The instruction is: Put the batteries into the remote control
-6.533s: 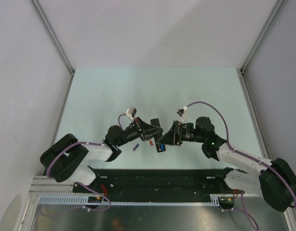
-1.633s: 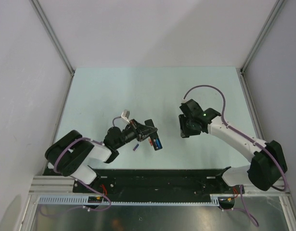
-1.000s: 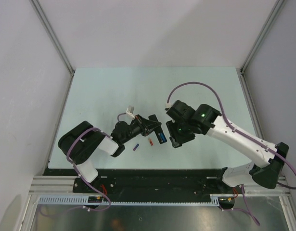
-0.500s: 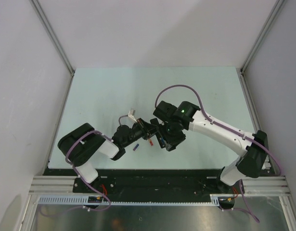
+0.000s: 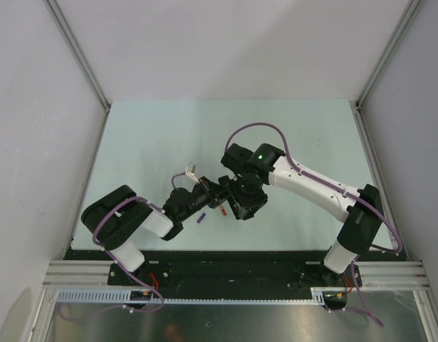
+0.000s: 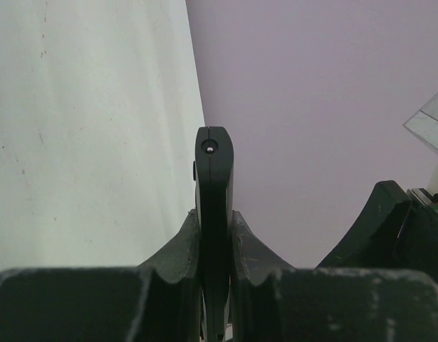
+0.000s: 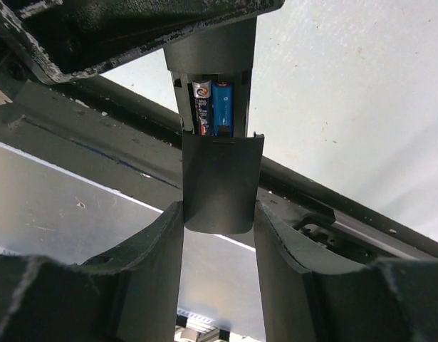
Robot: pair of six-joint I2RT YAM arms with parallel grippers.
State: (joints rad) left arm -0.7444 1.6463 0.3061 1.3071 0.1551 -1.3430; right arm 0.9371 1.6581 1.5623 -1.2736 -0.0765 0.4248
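Remote control (image 7: pixel 211 60) is held off the tabletop (image 5: pixel 169 135), over its near half and a little left of the middle. Its long axis runs roughly from far to near, slanting slightly toward the near-right corner. Its battery bay faces the right wrist camera and stands open, with two cells side by side inside: a dark battery (image 7: pixel 201 107) with a red and white label and a bright blue battery (image 7: pixel 222 107), both lying lengthwise along the bar. Just past the bay, a black battery cover (image 7: pixel 220 182) (it looks like a separate panel, its edge meeting the bay's end) lines up on the same axis. The right gripper (image 7: pixel 219 217) pinches this cover by its sides. The left gripper (image 6: pixel 215 239) clamps the remote control's other end, seen edge-on between its fingers (image 6: pixel 179 246). On the tabletop below, towards the near edge, lie a purple-blue battery (image 5: pixel 201 218) and a red-orange battery (image 5: pixel 222 210), near each other but apart.
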